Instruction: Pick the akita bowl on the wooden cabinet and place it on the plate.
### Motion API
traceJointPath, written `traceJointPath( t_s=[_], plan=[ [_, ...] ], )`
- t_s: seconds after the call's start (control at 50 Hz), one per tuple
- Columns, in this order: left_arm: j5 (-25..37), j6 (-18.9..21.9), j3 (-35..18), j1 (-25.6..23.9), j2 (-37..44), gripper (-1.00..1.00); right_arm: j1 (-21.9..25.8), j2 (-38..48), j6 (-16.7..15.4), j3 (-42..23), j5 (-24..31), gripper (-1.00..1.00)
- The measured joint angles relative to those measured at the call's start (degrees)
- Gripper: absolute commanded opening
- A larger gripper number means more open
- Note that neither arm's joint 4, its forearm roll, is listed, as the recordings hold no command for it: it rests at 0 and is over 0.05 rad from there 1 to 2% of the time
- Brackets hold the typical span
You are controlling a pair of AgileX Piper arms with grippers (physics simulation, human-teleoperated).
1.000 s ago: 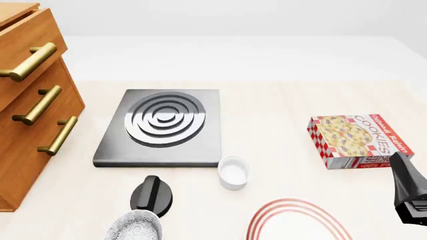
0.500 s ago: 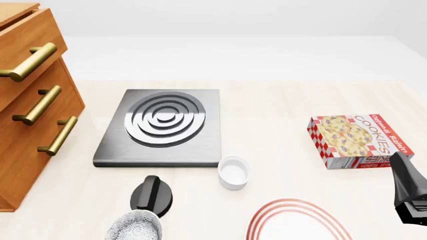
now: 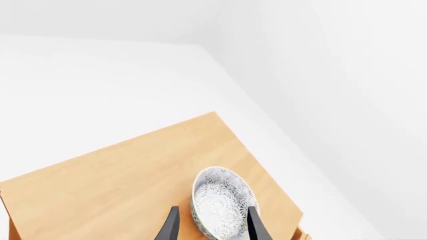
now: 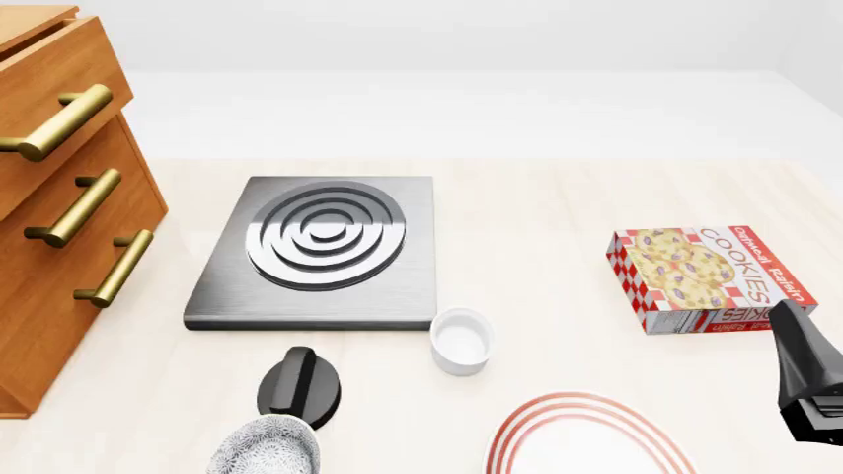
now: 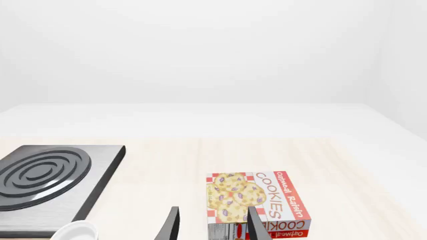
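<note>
Approach step: your left gripper (image 3: 211, 232), jaws spread wide, hangs above the bowl (image 3: 222, 207) on the cabinet (image 3: 120, 185). Next, descend, probably straddling its rim.

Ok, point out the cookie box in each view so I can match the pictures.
Front view: the cookie box lies at the right, right of the stove plate.
Right wrist view: low centre, just past the fingers, with the same stove plate at the left edge.
Left wrist view: not in it.
Shared landmark: the stove plate.
</note>
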Motion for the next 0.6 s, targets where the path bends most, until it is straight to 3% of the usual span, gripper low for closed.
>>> traceJointPath(
  t_s=[0.6],
  plan=[
    [-0.2,-0.3,-2.4,-0.1,4.4,1.00,0.0,0.0,0.0,0.0,0.0,1.00]
  ],
)
